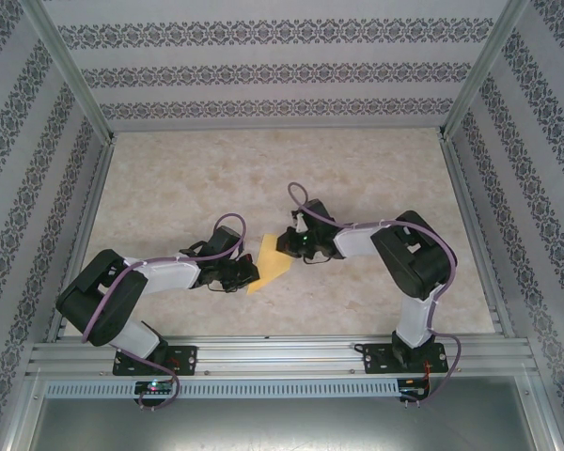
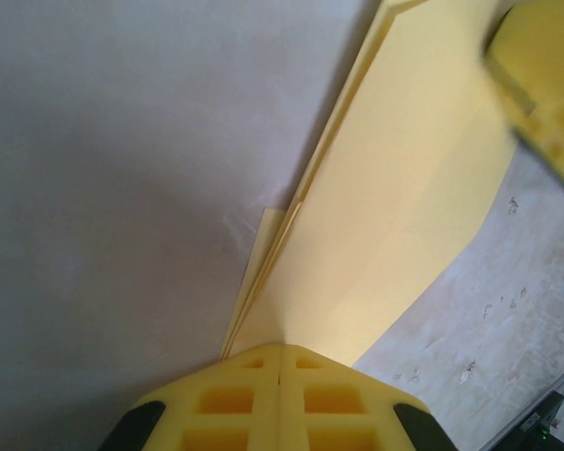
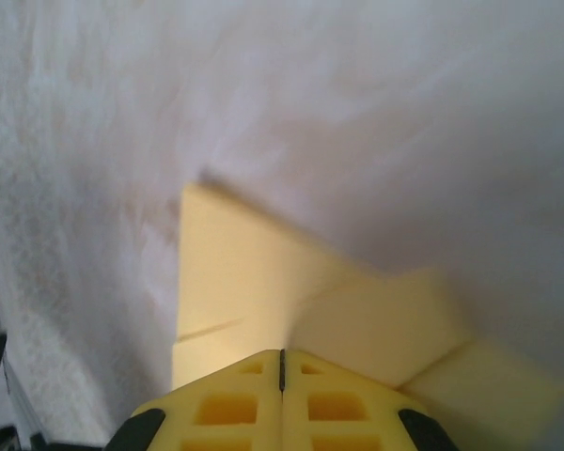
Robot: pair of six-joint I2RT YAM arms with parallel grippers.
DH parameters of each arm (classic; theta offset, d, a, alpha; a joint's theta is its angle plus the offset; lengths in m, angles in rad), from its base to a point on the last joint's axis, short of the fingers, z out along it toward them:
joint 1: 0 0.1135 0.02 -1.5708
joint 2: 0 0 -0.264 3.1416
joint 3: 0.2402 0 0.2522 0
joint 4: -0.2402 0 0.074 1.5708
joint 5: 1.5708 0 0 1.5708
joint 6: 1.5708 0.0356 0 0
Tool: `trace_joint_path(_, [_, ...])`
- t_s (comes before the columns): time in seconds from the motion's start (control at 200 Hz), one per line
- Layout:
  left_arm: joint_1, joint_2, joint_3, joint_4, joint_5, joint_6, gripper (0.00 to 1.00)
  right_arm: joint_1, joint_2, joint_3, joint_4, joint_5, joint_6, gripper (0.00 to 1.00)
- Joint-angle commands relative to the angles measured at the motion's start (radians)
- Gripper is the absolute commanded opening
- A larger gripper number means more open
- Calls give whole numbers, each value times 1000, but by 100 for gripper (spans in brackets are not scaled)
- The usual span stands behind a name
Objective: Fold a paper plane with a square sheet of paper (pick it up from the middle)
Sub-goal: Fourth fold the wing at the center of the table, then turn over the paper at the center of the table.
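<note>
paper: yellow sheet, partly folded, with layered edges and creases in both wrist views; not yet a dart
paper place: on or just over the table, near its front-middle; cannot tell if it is lifted off
left end effector: at the paper's lower-left edge, pads pressed together with the sheet coming out of the seam, so pinching the paper
right end effector: at the paper's upper-right corner, pads pressed together on a folded corner, also pinching the paper
arms: one on each side of the paper, reaching in from opposite sides and close together
step (judged): mid-fold, with both ends held, probably lining up or setting a crease
progress (judged): partway, several folds in but the nose and wings are not formed
risk 1: pulling apart along the paper would tear it or slip it out of one pinch, since the paper is thin and each grip is near an edge
risk 2: uneven motion would skew the crease, giving a lopsided plane
risk 3: if one side releases, the layers could spring open, as the folds look loose in the left wrist view
risk 4: the end effectors could collide, as both are crowded at the paper
</note>
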Motion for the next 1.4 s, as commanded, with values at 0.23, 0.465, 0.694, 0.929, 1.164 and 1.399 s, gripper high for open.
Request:
trace_joint_path(0.23, [10,-20,-36,-143,-1,47,6,-130,-82,51,-140,47,-93,11])
trace_joint_path(0.465, [4,-190,126,-288,-8,134,19,-75,-293,-70,-189,55,-43,24])
trace_joint_path(0.694, [31,-148,275,-500,-160,284,28,24,-438,-216,-172,141,63,39])
trace_joint_path(0.929, [35,-17,326,-477,-137,312,33,111,-421,-256,-132,153,142,46])
trace_joint_path(1.164, [35,65,372,-504,-149,354,35,150,-366,-251,-88,157,186,48])
trace_joint_path(1.399, [35,106,378,-488,-110,367,36,154,-344,-254,-90,172,215,52])
